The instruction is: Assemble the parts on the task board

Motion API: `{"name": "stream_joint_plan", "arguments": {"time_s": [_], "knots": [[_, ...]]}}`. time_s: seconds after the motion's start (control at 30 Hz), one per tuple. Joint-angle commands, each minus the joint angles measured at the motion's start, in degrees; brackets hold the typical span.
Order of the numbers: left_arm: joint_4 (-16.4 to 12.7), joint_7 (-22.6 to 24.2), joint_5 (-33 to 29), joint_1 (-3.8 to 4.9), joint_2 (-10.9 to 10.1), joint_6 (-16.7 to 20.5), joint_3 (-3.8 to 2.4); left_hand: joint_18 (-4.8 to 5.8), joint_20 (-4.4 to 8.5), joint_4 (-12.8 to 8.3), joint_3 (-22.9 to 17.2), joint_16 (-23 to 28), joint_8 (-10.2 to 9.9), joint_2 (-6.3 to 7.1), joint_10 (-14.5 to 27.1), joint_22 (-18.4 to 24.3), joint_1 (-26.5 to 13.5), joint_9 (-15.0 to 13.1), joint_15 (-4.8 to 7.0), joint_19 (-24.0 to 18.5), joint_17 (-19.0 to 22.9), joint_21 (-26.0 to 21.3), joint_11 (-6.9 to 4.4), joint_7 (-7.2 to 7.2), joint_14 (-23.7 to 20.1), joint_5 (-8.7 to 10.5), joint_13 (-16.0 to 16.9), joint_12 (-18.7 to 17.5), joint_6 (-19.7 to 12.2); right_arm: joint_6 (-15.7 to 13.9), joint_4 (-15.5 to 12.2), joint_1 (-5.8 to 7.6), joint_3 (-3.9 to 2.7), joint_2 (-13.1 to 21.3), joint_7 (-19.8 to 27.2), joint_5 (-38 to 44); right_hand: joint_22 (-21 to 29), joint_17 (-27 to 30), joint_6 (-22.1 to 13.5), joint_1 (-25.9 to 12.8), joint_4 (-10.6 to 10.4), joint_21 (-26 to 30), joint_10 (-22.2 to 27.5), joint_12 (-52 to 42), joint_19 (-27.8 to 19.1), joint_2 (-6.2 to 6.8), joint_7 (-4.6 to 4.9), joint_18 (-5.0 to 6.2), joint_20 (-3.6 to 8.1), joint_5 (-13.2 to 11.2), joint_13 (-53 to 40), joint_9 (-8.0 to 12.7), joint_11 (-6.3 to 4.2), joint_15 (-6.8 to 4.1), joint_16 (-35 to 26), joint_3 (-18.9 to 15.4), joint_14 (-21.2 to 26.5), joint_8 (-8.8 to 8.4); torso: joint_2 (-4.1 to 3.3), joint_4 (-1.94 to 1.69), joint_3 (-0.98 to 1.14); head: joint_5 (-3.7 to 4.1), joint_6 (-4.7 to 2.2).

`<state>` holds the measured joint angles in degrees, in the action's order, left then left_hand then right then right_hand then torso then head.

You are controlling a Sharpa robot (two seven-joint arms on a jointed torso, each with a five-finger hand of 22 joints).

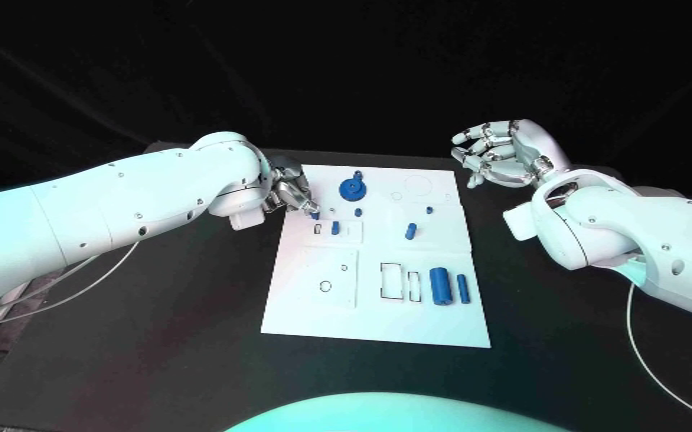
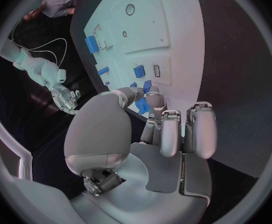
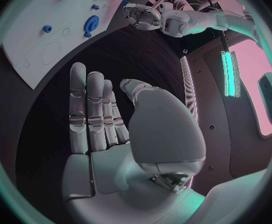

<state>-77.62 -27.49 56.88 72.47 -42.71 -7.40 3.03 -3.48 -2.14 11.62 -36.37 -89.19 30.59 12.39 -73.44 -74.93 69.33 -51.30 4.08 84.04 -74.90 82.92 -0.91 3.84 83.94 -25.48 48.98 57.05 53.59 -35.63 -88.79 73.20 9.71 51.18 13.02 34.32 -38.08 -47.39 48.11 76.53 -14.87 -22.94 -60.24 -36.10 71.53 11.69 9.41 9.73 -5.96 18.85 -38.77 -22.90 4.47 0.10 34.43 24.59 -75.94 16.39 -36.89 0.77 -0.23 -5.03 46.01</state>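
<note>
Pinching a small blue part [image 1: 316, 214] at the board's [image 1: 433, 322] left edge, the left hand [image 1: 289, 192] likely needs alignment over a socket next, while the right hand [image 1: 498, 155] hovers spread, off-board.

A black table [image 1: 173, 312] spreads out on every side beneath the work area. A thin pale cable [image 1: 656, 367] lies on the table at about four o'clock, curving toward the edge. Another pale cable [image 1: 51, 292] trails across it at about eight o'clock.
</note>
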Motion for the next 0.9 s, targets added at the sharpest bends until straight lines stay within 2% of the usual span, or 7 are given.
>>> {"name": "stream_joint_plan", "arguments": {"time_s": [0.03, 0.23, 0.37, 0.63, 0.9], "knots": [[-0.2, 1.1, 0.8, -0.25, 0.4, 0.1, 0.27, 0.59, 0.51, -10.9, -11.4, -0.3, 0.2, 0.19, -0.3, -1.9, -0.4, 0.0, 0.35, 0.6, -14.3, 0.2, -0.04, -0.18, 5.8, -0.37, 0.1, 0.3, 0.4, 0.2, 0.0, -0.05, -0.02, -0.1, 0.6, 0.3, 0.1, -0.2, -0.3, -0.4, 0.0, 0.3, 0.4, -0.4, 0.5, -0.06, 0.11, 0.68, 0.15, 0.3, 0.1, 0.1, -0.01, -0.06, -0.3, 0.3, -0.6, 0.27, -0.05, 0.10, 0.00, -0.05, 0.14], [0.3, 1.0, 0.8, -0.64, 1.0, -1.2, 0.70, 0.59, 0.51, -10.9, -11.4, -0.3, 0.2, 0.19, -0.3, -1.9, -0.4, 0.0, 0.35, 0.6, -14.3, 0.2, -0.04, -0.18, 5.8, -0.37, 0.1, 0.3, 0.4, 0.1, 0.0, -0.06, -0.02, -0.1, 0.6, 0.3, 0.1, -0.2, -0.3, -0.4, 0.0, 0.3, 0.4, -0.4, 0.5, -0.06, 0.11, 0.68, 0.15, 0.3, 0.1, 0.1, -0.01, -0.06, -0.3, 0.3, -0.6, 0.27, -0.10, 0.18, -0.01, 0.08, 0.29], [0.9, 0.7, 0.7, -0.75, 1.2, -2.4, 0.79, 0.57, 0.52, -10.9, -11.4, -0.3, 0.2, 0.21, -0.2, -1.8, -0.4, 0.0, 0.36, 0.6, -14.3, 0.2, -0.04, -0.18, 5.8, -0.43, 0.0, 0.2, 0.5, 0.1, -0.1, -0.06, -0.02, 0.0, 0.6, 0.3, 0.1, -0.2, -0.3, -0.4, 0.0, 0.3, 0.4, -0.4, 0.5, -0.06, 0.11, 0.68, 0.15, 0.3, 0.1, 0.1, -0.01, -0.06, -0.3, 0.3, -0.6, 0.27, -0.02, 0.14, 0.11, 0.05, 0.46], [1.6, 0.1, 0.8, -0.80, 1.6, -4.1, 0.82, 0.57, 0.54, -11.0, -11.4, -0.3, 0.2, 0.22, -0.3, -1.8, -0.5, 0.0, 0.37, 0.6, -14.3, 0.1, -0.05, -0.19, 5.8, -0.49, -0.1, 0.2, 0.5, 0.0, -0.1, -0.06, -0.02, 0.0, 0.6, 0.3, 0.1, -0.2, -0.3, -0.4, 0.0, 0.3, 0.4, -0.4, 0.5, -0.06, 0.11, 0.68, 0.15, 0.3, 0.1, 0.1, -0.01, -0.06, -0.3, 0.3, -0.6, 0.27, 0.00, 0.02, 0.05, 0.14, 0.63], [2.2, -0.4, 1.3, -0.81, 2.0, -4.6, 0.87, 0.57, 0.54, -11.0, -11.4, -0.3, 0.2, 0.22, -0.3, -1.8, -0.5, 0.0, 0.37, 0.6, -14.3, 0.1, -0.05, -0.19, 5.8, -0.49, -0.1, 0.2, 0.5, 0.0, -0.1, -0.06, -0.02, 0.0, 0.7, 0.2, 0.2, -0.3, -0.3, -0.4, 0.1, 0.3, 0.4, -0.5, 0.6, -0.05, 0.10, 0.68, 0.16, 0.3, 0.1, 0.1, -0.02, -0.07, -0.4, 0.3, -0.6, 0.29, -0.02, 0.10, 0.01, 0.09, 0.85]]}}
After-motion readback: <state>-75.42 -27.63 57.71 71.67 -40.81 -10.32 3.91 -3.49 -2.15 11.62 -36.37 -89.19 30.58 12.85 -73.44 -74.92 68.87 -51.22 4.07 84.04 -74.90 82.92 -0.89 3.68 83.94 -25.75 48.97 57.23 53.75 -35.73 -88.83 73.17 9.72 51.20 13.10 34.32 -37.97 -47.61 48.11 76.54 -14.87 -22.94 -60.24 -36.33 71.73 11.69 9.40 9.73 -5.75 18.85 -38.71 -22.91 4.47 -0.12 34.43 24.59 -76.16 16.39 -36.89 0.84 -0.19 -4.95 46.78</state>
